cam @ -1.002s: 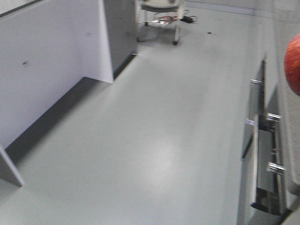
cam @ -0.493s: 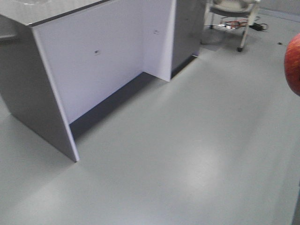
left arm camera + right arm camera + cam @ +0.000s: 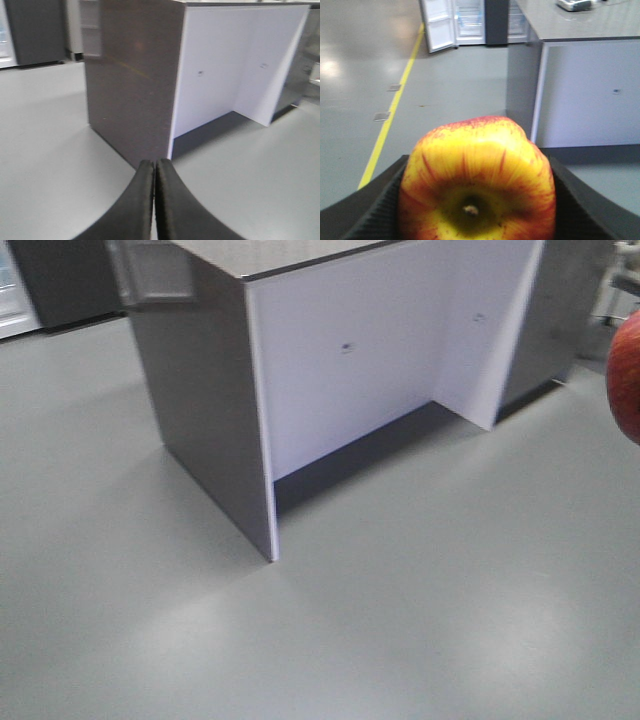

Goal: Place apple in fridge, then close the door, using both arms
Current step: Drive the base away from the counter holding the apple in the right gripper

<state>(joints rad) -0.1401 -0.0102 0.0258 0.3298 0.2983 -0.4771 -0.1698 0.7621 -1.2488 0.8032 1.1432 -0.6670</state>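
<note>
Grey floor (image 3: 350,640), open room. Left gripper (image 3: 154,200) pressed together, empty. Right gripper (image 3: 479,215) clamped on the apple (image 3: 477,175), stem facing camera. Worktop island (image 3: 590,100) close on one side. Fridge (image 3: 470,17) far back, door (image 3: 437,25) open. Drive wide of the island corner and line up square on the opening.

Diffuse overhead light leaves pale glare patches on the smooth grey floor (image 3: 480,640) and a dark shadow under the white-fronted, grey-sided counter island (image 3: 350,370); all views slightly blurred, the close round red-and-yellow apple (image 3: 477,185) soft-edged
</note>
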